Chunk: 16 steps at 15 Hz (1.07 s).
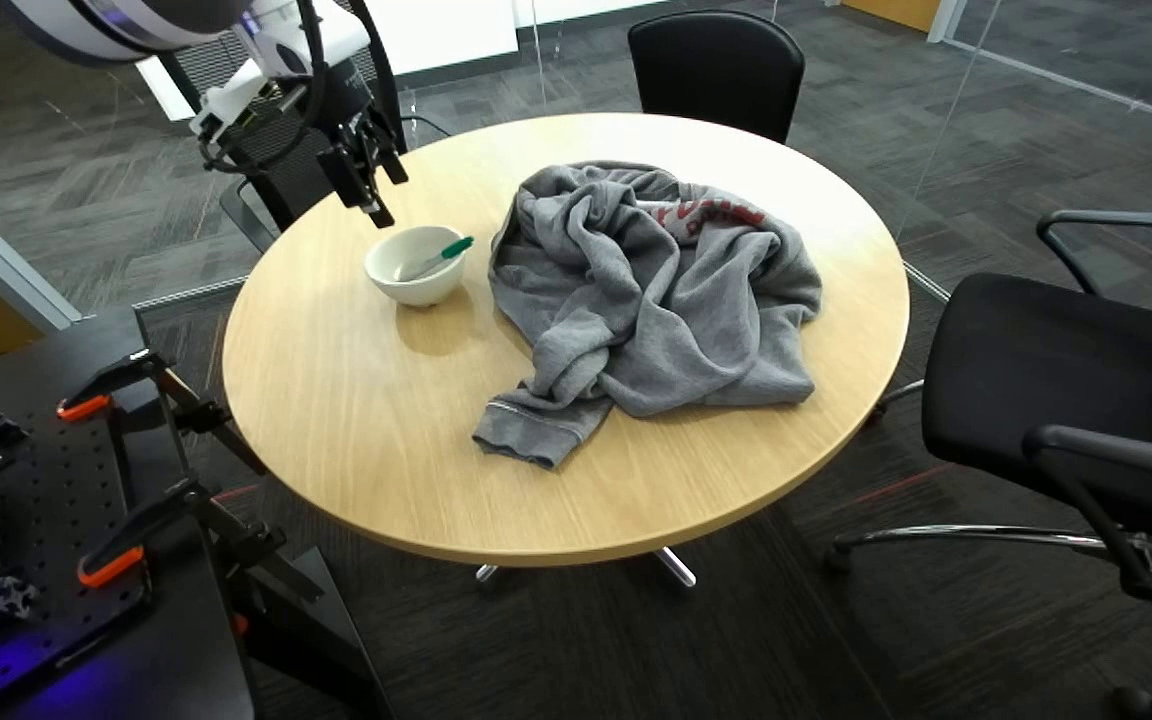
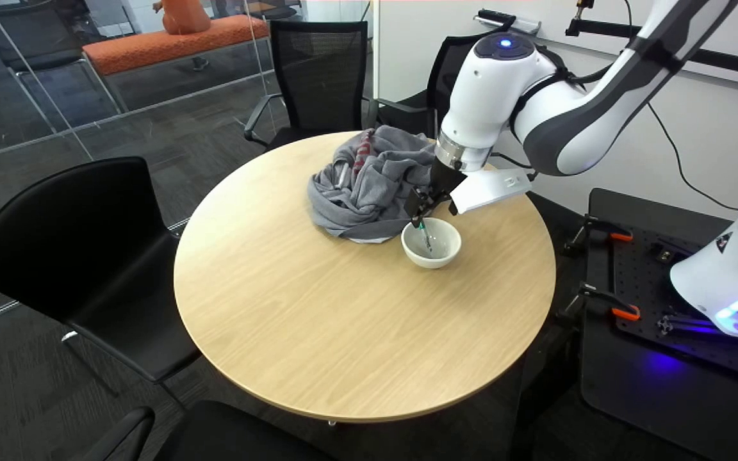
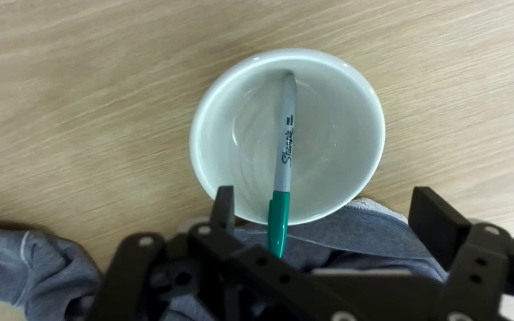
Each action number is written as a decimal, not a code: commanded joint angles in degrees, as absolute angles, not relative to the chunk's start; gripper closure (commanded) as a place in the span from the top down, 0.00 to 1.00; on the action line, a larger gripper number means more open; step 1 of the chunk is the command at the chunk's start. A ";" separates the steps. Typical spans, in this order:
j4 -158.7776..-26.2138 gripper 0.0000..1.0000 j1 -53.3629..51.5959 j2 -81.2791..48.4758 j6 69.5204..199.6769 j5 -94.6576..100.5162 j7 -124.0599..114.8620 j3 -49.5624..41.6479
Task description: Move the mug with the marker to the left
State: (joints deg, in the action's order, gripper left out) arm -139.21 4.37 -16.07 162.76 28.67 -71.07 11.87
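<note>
The mug, a small white bowl-like cup [image 1: 423,292] [image 2: 431,261] [image 3: 337,138], stands upright on the round wooden table. Inside it leans the marker [image 1: 458,246] [image 3: 279,218], grey with a green cap; the capped end pokes out over the rim. My gripper [image 1: 389,198] [image 2: 434,215] [image 3: 322,192] hangs above the cup's rim, tilted, with its jaws wide apart and nothing held between them. In the wrist view the capped end lies across the space between the fingers, nearer the left one, and the cap's tip meets the gripper's dark linkage in the picture.
A heaped grey sweatshirt [image 1: 656,300] [image 2: 369,186] lies close beside the cup, its edge just behind the rim in the wrist view. The table [image 1: 366,430] has bare wood around the cup. Black chairs [image 1: 721,70] surround it. The arm's black stand [image 2: 638,384] adjoins the table.
</note>
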 commanded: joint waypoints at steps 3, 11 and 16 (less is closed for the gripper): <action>-135.44 1.00 2.96 -20.55 161.00 29.86 -72.72 9.73; -132.17 1.00 2.77 -25.69 160.31 28.99 -72.49 8.80; -131.06 0.97 -9.27 -27.49 160.95 16.72 -65.58 -2.32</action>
State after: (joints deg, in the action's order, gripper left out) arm -132.92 -4.55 -26.16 162.41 20.77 -67.73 1.51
